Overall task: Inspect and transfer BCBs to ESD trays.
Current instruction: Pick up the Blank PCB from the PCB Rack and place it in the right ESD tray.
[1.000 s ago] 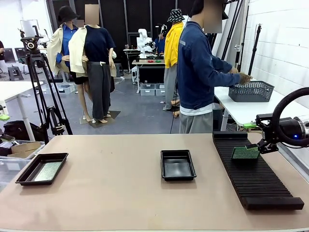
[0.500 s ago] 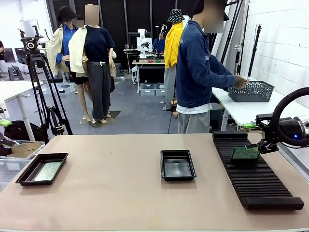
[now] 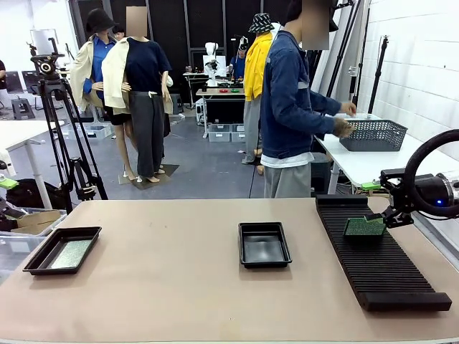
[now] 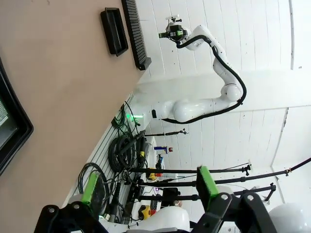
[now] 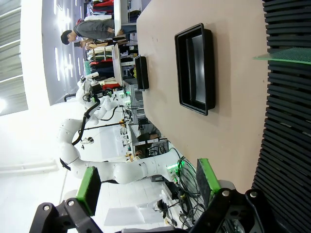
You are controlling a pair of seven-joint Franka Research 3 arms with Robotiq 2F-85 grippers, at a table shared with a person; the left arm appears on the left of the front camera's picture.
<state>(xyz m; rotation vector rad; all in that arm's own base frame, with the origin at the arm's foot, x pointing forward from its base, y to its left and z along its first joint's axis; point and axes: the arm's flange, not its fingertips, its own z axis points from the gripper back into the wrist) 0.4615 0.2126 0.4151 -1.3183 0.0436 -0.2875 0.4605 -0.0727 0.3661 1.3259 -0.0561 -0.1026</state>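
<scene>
One BCB [image 3: 69,253] lies flat in the left ESD tray [image 3: 37,259], whose corner [image 4: 14,138] lies at the left wrist view's edge. The middle ESD tray [image 3: 264,244] [image 5: 195,68] [image 4: 112,30] holds nothing. A second BCB [image 3: 364,227] [image 5: 285,54] stands on edge in the black slotted rack [image 3: 384,261] [image 5: 286,145]. My right gripper [image 3: 391,213] [image 5: 148,187] hangs open just right of that board, nothing between its green pads. My left gripper [image 4: 148,187] is open too, looking along the table from beyond the left tray.
A person [image 3: 290,107] stands beyond the far edge, turned toward a grey mesh basket [image 3: 374,135] on a white side table. A camera tripod [image 3: 63,122] stands off the back left. Bare tabletop [image 3: 165,265] lies between the trays.
The person's hands have shifted by the mesh basket. My left arm has moved slightly; my right arm, the boards and the trays have stayed put.
</scene>
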